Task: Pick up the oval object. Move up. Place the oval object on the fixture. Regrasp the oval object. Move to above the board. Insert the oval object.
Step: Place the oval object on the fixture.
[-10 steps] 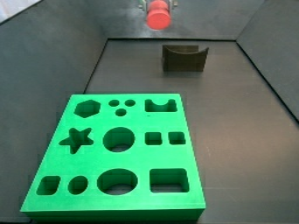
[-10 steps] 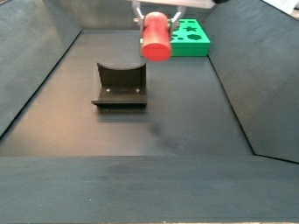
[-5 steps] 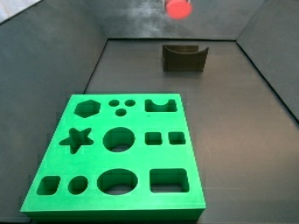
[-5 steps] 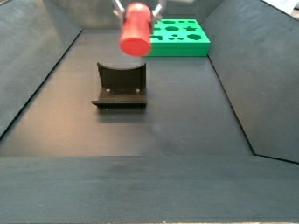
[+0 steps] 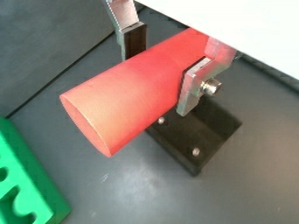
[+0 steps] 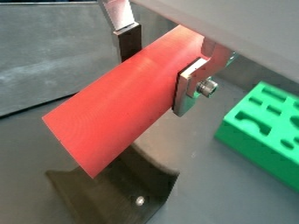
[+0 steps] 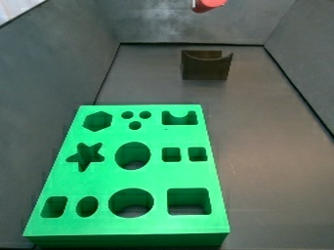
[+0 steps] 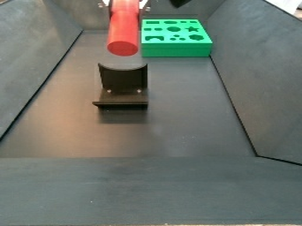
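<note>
My gripper (image 5: 163, 54) is shut on the oval object (image 5: 131, 88), a smooth red-orange peg gripped across its far end between the silver fingers (image 6: 194, 83). In both wrist views the peg juts out over the fixture (image 5: 193, 140), a dark block lying below it. In a side view the peg (image 8: 123, 27) hangs above and just behind the fixture (image 8: 120, 84), apart from it. Only the peg's lower tip (image 7: 208, 4) shows at the frame's upper edge, high over the fixture (image 7: 204, 63). The green board (image 7: 131, 172) with its cut-outs lies flat on the floor.
Dark sloping walls enclose the floor on all sides. The board (image 8: 176, 37) sits near one end wall and the fixture toward the opposite end. A corner of the board (image 6: 264, 127) shows beside the fingers, and its edge (image 5: 24, 185) appears below the peg's free end.
The gripper has carried the peg up and sideways; it now hangs over the fixture. In one side view it has risen almost out of the frame.
</note>
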You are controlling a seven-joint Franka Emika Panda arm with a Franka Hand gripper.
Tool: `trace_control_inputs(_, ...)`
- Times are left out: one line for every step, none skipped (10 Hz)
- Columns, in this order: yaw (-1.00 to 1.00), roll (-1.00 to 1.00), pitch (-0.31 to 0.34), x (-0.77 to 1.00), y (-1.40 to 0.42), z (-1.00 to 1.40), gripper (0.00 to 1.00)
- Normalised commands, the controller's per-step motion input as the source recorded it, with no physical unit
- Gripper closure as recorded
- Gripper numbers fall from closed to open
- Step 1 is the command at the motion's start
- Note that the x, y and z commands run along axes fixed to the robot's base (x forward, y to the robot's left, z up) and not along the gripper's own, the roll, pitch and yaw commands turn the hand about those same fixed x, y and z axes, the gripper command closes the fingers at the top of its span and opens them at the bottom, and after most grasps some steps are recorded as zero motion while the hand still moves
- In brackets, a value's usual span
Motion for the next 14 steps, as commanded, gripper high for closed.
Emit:
trace_control_inputs(-0.07,-1.0,0.16,0.21,0.05,-0.01,1.0)
trace_control_inputs(-0.1,-1.0,0.174,0.12,0.05,-0.01,1.0)
trace_control_inputs(-0.13,-0.88,0.151,0.07,0.05,-0.01,1.0)
trace_control_inputs(-0.14,-0.71,0.115,0.07,0.05,-0.01,1.0)
trace_control_inputs(-0.14,-0.53,0.096,0.08,0.04,-0.02,1.0)
trace_control_inputs(-0.13,-0.36,0.081,0.08,0.04,-0.02,1.0)
trace_control_inputs(-0.12,-0.22,0.058,0.08,0.03,-0.01,1.0)
trace_control_inputs(-0.06,-1.0,0.239,0.13,0.13,-1.0,1.0)
trace_control_inputs(-0.08,-1.0,0.224,0.13,0.14,-1.0,1.0)
trace_control_inputs(-0.12,-1.0,0.25,0.15,0.14,-1.0,1.0)
trace_control_inputs(-0.16,-0.8,0.221,0.17,0.14,-1.0,1.0)
trace_control_inputs(-0.18,-0.69,0.197,0.18,0.14,-1.0,1.0)
trace_control_inputs(-0.21,-0.48,0.144,0.19,0.14,-1.0,1.0)
trace_control_inputs(-0.22,-0.32,0.109,0.19,0.15,-1.0,1.0)
